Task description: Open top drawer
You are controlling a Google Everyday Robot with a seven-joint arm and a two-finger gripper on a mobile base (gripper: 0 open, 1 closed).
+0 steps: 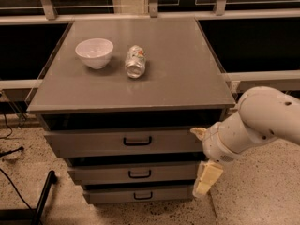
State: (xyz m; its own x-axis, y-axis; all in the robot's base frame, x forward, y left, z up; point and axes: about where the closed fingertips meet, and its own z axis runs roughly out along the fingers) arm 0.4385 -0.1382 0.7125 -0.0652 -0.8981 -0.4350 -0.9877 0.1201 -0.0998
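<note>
Grey cabinet top (178, 69) carries a bowl (94, 52) and tipped can (135, 61); beneath it the top drawer (84, 143), widest of 3, sits shut. The gripper (205, 181) hangs low at its right, probably staging for the handle (137, 141); it is fully open.

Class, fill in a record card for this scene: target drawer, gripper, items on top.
Target drawer: top drawer, looks shut, black loop handle untouched
Gripper: gripper low by the right front corner of the cabinet, pointing down, away from that handle
On top: white bowl and a can lying on its side, apart
</note>
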